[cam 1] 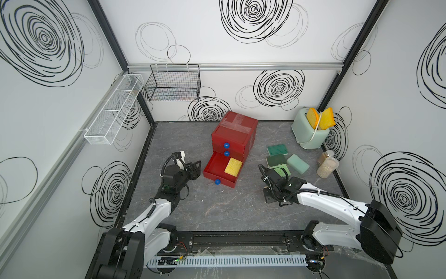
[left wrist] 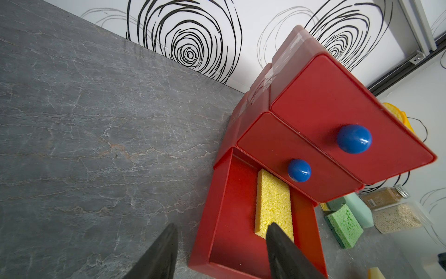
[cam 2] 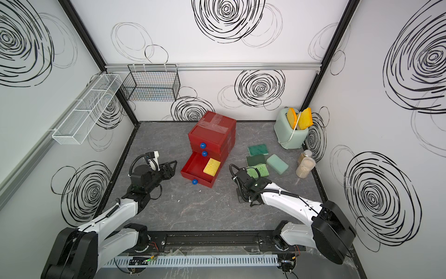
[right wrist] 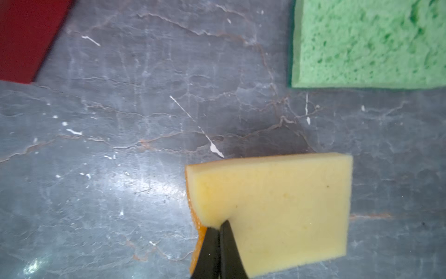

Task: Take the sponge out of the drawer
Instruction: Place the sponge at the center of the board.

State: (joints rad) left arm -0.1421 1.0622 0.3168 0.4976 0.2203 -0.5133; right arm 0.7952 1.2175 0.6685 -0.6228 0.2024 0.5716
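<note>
The yellow sponge (cam 1: 233,165) is lying in the open bottom drawer (cam 1: 215,168) of the red cabinet (cam 1: 237,128). It is sitting toward the drawer's right side, with its far end tucked under the shut drawer above, as both top views are showing. The left gripper (cam 1: 198,169) is waiting just beside the drawer's left wall, jaws apart and holding nothing. In the left wrist view one of its fingers (left wrist: 164,251) is showing over the table (cam 1: 217,212) and the other over the drawer, near the sponge's end. The right gripper (right wrist: 220,224) is sitting low over the table, well right of the drawer, with its jaws pressed together. Its tips are pinching the edge of a pale sponge (right wrist: 277,210). A green sponge (right wrist: 369,43) is lying nearby.
</note>
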